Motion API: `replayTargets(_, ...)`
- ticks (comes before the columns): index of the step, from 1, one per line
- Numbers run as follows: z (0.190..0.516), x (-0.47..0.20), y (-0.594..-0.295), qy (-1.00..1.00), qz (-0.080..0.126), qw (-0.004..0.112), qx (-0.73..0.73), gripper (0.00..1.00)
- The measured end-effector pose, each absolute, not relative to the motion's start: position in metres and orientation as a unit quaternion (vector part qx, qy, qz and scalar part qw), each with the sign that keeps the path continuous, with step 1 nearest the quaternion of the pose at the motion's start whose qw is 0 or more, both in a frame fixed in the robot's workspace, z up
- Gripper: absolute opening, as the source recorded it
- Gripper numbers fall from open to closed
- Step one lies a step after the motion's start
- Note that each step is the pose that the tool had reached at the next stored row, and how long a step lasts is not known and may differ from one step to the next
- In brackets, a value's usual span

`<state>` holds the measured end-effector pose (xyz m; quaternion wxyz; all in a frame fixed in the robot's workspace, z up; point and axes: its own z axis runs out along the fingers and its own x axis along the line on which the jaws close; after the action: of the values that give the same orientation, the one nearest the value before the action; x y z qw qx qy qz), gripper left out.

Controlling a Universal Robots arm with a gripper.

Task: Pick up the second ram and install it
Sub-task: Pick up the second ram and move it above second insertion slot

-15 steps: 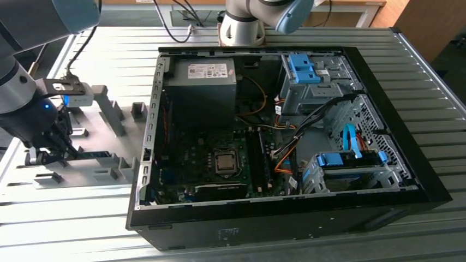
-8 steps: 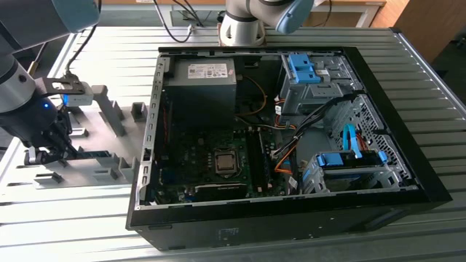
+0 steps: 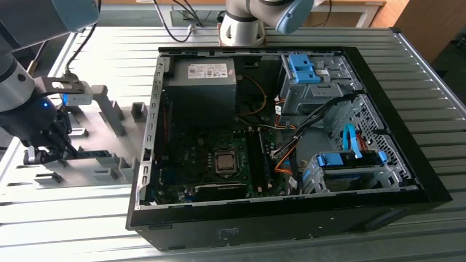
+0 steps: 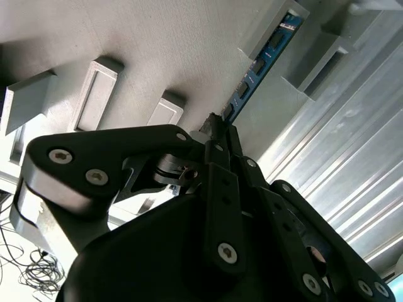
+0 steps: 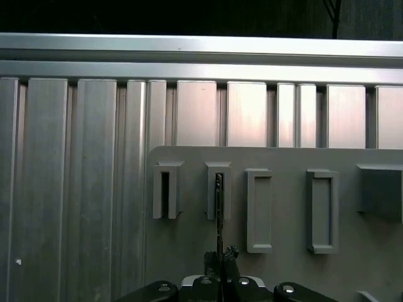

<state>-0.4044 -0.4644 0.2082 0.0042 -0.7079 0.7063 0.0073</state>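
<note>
The ram (image 4: 261, 60) was a thin, flat circuit stick. It was likely light and stiff along its length, but fragile at its chips and contact edge, so the safest hold would be on its bare long edges or an end, squeezed gently and kept straight rather than twisted. It stood on edge in a slotted block (image 5: 211, 189) of the grey fixture (image 5: 289, 157), which lay on the ribbed surface (image 5: 94, 157) to the exterior view's left of the open case (image 3: 291, 218). The gripper (image 4: 217, 126) was down at the ram's near end. Its fingers were drawn almost together with the board's edge between them, so it appeared to be pinching the ram. The far end sat in the block's slot, so the stick did not look lifted out yet.
</note>
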Motion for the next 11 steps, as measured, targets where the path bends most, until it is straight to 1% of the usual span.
replayTargets(11, 0.2108, -0.4044, -0.4643, 0.706, 0.007, 0.004, -0.708, 0.14)
